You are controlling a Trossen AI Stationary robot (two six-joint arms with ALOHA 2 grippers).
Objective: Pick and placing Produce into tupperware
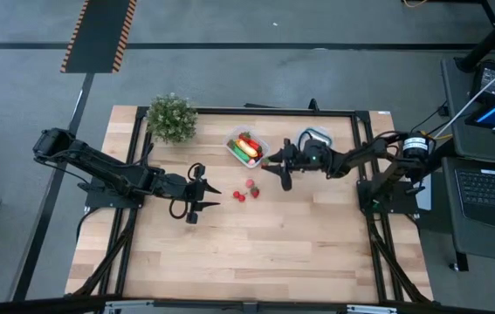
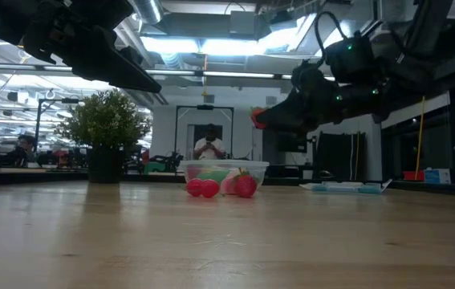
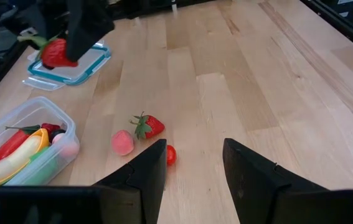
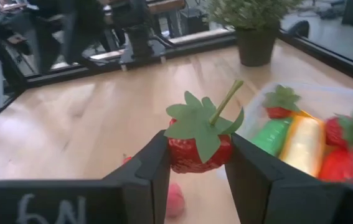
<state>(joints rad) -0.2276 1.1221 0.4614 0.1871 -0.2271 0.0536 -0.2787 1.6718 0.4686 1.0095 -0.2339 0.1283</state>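
The clear tupperware (image 1: pixel 247 146) stands at the table's far middle and holds a yellow banana (image 4: pixel 302 144), a green piece (image 4: pixel 272 135) and red pieces. Beside its near right corner my right gripper (image 1: pixel 268 165) is shut on a toy strawberry (image 4: pixel 196 148), raised above the table (image 2: pixel 261 118). On the wood nearer the front lie a strawberry (image 3: pixel 150 126), a pink piece (image 3: pixel 122 142) and two small red pieces (image 3: pixel 170 155). My left gripper (image 1: pixel 209 197) hovers open to their left, raised, with nothing between its fingers (image 3: pixel 195 168). My right gripper pinches the strawberry's red body (image 4: pixel 188 158) between its two fingers, one on each side. The fingers come nearly level from the table's right side. The strawberry is lifted clear of the table, its green leaf cap and stem (image 4: pixel 225 102) turned back toward the wrist.
A bushy potted plant (image 1: pixel 171 117) stands at the far left corner. A clear blue-rimmed lid (image 3: pixel 70 67) lies to the right of the tupperware, under the right arm. The near half of the table (image 1: pixel 256 253) is bare wood. A person (image 2: pixel 209 145) stands in the room behind.
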